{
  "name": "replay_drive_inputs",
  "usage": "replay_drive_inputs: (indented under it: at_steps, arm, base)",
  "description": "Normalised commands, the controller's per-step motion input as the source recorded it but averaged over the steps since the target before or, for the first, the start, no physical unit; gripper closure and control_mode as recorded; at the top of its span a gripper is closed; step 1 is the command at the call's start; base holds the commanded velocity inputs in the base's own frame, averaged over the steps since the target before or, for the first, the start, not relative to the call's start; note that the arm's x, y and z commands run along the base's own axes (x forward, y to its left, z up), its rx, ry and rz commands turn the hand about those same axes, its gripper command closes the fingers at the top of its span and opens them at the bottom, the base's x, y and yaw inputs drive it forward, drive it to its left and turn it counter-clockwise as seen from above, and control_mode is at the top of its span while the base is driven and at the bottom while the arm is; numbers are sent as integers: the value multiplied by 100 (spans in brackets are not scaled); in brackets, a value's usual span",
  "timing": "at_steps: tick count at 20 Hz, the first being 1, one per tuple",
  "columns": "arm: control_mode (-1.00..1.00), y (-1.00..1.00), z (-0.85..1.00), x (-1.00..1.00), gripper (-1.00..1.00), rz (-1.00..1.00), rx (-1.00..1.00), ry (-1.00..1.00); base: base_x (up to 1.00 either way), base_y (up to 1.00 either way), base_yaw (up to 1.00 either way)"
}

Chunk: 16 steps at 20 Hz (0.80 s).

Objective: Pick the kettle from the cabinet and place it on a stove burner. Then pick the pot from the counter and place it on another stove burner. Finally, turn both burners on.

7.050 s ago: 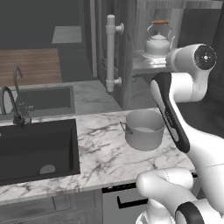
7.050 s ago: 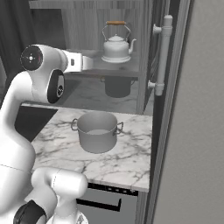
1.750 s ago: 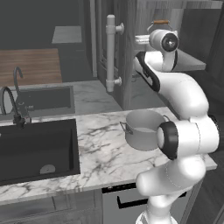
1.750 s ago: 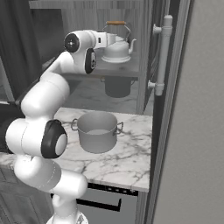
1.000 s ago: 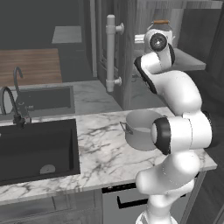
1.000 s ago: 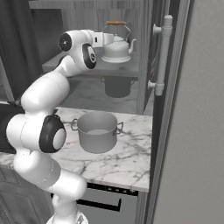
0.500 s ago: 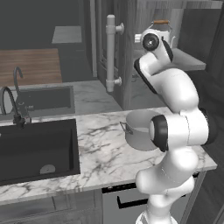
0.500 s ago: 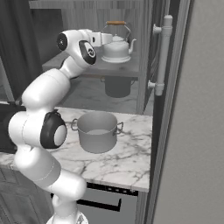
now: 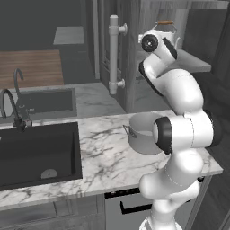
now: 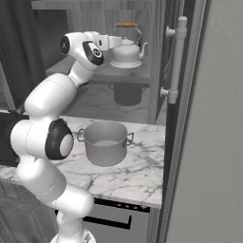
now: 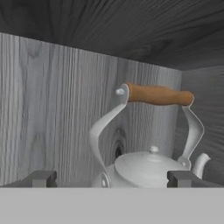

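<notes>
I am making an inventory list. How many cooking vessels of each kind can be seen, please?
Kettle: 1, on the cabinet shelf
Pot: 1, on the counter
Total: 2

Kettle (image 10: 126, 52) upright in cabinet (image 10: 142, 19)

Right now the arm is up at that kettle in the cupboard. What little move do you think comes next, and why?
Probably a short push forward, then closing. The gripper is open, its fingertips still short of the kettle, nothing held. The wooden handle sits higher, so it may need to rise first.
</notes>
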Motion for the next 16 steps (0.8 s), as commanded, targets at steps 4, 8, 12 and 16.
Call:
replay_drive_inputs:
  at_steps: [4,8,12,16]
  arm:
    - [-100,0,18,0,-100,-6,0,-1]
    - [-100,2,19,0,-100,-5,-2,0]
    - [-100,6,11,1,-100,-4,-2,0]
    - [-100,7,0,10,-100,-3,0,0]
  base:
    - [0,0,0]
    - [0,0,0]
    - [0,0,0]
    - [0,0,0]
